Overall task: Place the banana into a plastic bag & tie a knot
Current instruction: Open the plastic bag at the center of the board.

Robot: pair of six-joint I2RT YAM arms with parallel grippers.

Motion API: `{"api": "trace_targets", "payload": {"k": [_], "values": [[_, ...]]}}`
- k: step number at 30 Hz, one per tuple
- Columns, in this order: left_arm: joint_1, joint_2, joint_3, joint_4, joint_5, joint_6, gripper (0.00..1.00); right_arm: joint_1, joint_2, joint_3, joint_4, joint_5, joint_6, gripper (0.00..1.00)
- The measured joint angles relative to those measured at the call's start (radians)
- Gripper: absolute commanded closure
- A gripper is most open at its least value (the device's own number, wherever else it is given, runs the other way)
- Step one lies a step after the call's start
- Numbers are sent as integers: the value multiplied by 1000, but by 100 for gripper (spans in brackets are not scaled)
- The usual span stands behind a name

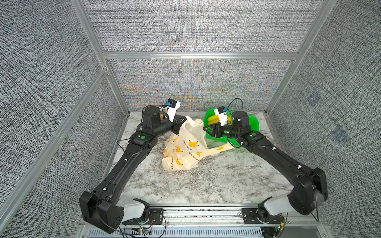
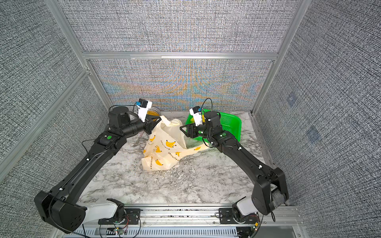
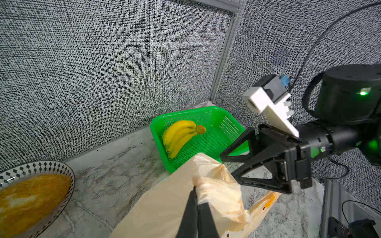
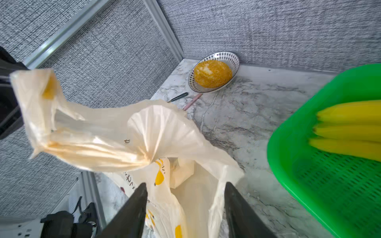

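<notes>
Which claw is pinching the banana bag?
The left claw: its jaws are shut tight on the top of the plastic bag, holding it up. The right claw has its jaws wide apart and pinches nothing.

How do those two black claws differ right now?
The left black gripper is shut, pinching a handle of the cream banana-printed plastic bag; the right black gripper stands open, holding nothing. The left holds the bag up; the right faces its opening. Both are black, two-fingered.
</notes>
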Motion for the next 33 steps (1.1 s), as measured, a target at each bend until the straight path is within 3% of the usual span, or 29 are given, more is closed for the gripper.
{"api": "trace_targets", "payload": {"k": [3,8,14,18,22,25,28,33], "values": [[0,18,9,2,2,-11,100,14,-26,-37,32,-26,-12,62],[0,45,21,8,2,-26,100,84,53,-60,90,-67,-11,71],[0,76,24,21,3,-48,100,138,190,-41,153,-67,30,75],[0,92,27,23,-6,-48,100,187,216,-50,211,-191,48,76],[0,105,27,24,-18,-48,100,232,176,-105,303,-373,62,74],[0,117,27,26,-28,-48,100,224,122,-125,326,-433,58,71],[0,125,27,26,-30,-48,100,138,80,-164,386,-460,78,63],[0,157,39,19,-30,-40,100,19,43,-180,377,-503,96,38]]}}
